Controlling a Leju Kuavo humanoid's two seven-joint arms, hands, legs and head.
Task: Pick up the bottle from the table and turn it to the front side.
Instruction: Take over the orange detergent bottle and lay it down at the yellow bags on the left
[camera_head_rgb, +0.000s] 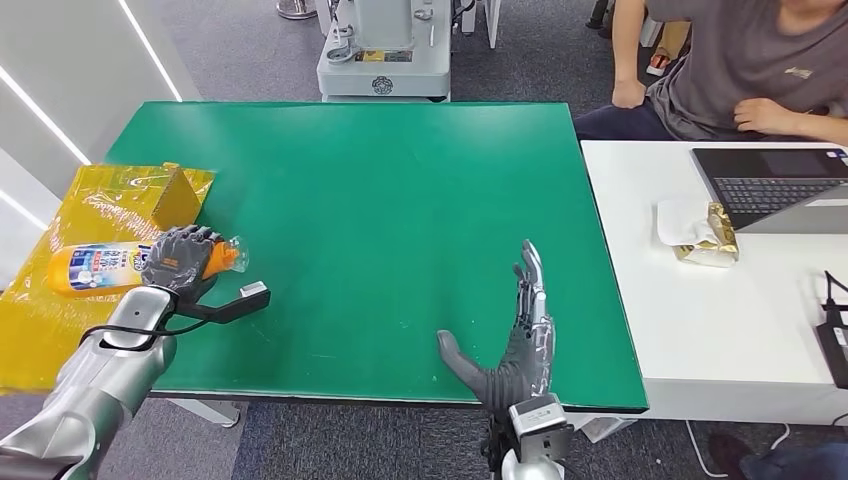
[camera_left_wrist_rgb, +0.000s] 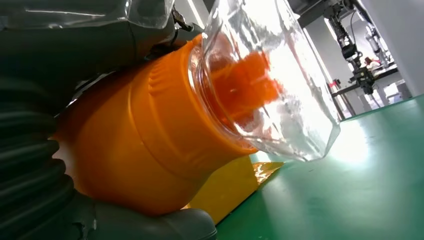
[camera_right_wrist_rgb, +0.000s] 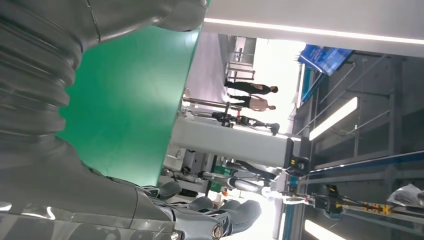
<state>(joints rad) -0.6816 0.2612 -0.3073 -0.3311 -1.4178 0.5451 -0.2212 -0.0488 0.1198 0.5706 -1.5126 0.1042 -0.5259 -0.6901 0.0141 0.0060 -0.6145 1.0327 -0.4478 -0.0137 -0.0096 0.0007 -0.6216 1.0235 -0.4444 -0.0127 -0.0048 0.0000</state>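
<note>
An orange bottle (camera_head_rgb: 95, 269) with a blue and white label lies on its side at the left edge of the green table (camera_head_rgb: 400, 200), its clear cap (camera_head_rgb: 236, 256) pointing toward the table's middle. My left hand (camera_head_rgb: 180, 262) is wrapped around its neck end. In the left wrist view the orange shoulder (camera_left_wrist_rgb: 145, 135) and clear cap (camera_left_wrist_rgb: 280, 90) sit close against the hand's grey fingers (camera_left_wrist_rgb: 150, 222). My right hand (camera_head_rgb: 515, 345) is raised well above the table near the front edge, fingers straight and apart, holding nothing; its dark fingers (camera_right_wrist_rgb: 220, 212) show in the right wrist view.
A yellow plastic sheet (camera_head_rgb: 60, 330) lies under the bottle, with a tan wedge-shaped block (camera_head_rgb: 178, 195) at its far end. A white table (camera_head_rgb: 720, 330) at the right holds a laptop (camera_head_rgb: 775, 185) and a wrapped snack (camera_head_rgb: 705, 235). A person (camera_head_rgb: 730, 60) sits behind it. A machine (camera_head_rgb: 385, 50) stands beyond the green table.
</note>
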